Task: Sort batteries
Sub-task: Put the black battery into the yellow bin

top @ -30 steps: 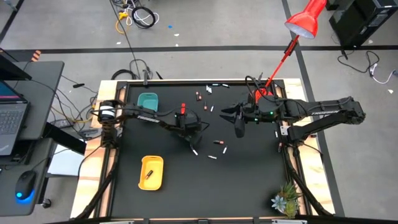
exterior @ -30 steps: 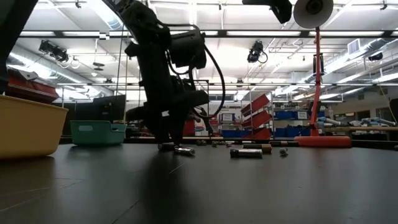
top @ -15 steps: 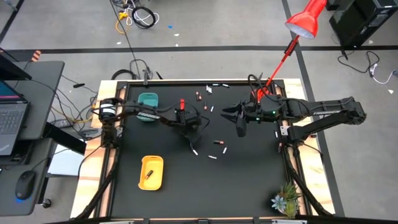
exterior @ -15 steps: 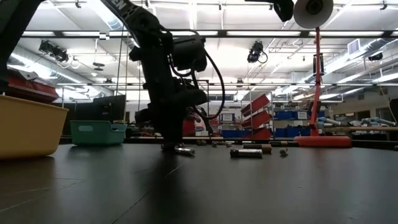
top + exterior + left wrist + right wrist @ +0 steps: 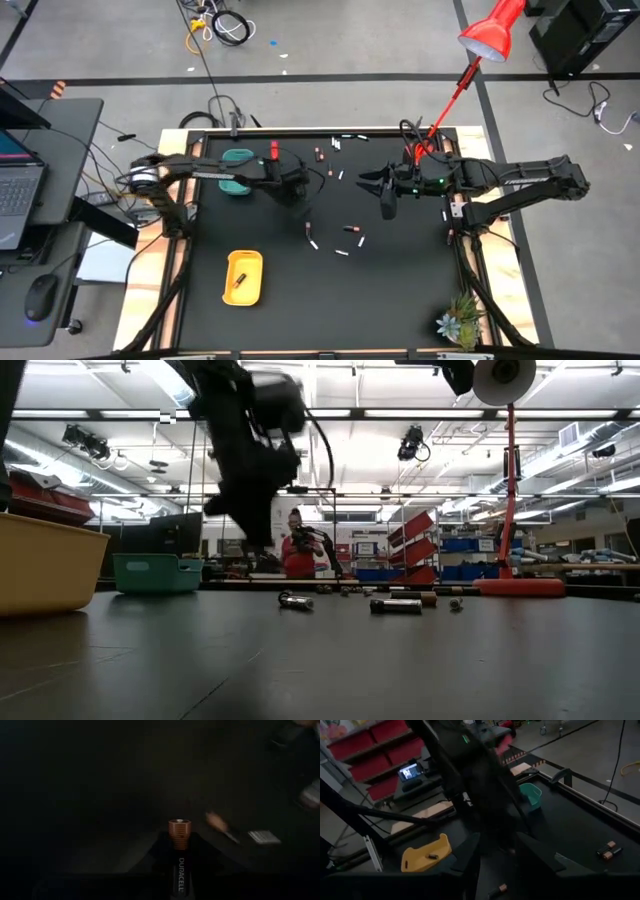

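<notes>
One copper-topped battery (image 5: pixel 179 851) held lengthwise — other batteries (image 5: pixel 350 229) scattered mid-table.

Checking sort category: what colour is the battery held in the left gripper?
The battery is black with a copper top, seen best in the left wrist view.

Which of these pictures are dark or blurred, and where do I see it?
Left wrist view: almost black; only the battery held by the left gripper is sharp. Right wrist view: the other arm is smeared. Low view: the left arm is a blurred silhouette against bright ceiling lights.
</notes>
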Available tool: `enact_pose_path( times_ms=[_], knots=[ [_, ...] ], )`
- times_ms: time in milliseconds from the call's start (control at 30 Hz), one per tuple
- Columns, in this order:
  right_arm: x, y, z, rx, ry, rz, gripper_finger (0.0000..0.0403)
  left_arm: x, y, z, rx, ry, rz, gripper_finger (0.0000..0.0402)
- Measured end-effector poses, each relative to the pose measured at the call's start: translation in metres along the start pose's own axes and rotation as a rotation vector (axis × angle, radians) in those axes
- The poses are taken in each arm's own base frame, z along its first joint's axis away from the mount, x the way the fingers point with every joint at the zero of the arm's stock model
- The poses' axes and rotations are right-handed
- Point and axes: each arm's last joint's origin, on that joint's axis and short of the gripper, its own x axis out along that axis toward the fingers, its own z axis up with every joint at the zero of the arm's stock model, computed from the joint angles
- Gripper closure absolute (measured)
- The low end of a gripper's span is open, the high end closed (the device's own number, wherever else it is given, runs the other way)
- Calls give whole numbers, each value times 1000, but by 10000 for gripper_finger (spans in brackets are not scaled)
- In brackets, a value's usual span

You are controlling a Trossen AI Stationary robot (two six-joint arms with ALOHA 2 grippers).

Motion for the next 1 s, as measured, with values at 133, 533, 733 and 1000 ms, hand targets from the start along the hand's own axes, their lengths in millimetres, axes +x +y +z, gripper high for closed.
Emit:
enact_pose_path(
  times_ms=[133, 533, 733, 1000],
  knots=[
    [1, -5, -1, -18, 23, -30, 272, -35, -26, -39, 113, 181, -168, 362],
    [3, -16, 4, -27, 11, -72, 272, -52, -85, -158, 293, 501, -220, 362],
    [10, -15, 0, -20, 35, -52, 273, -17, -75, -184, 159, 474, -141, 339],
    [32, -7, -27, -67, 281, 69, 271, -6, -67, -181, 87, 411, -119, 260]
  ],
)
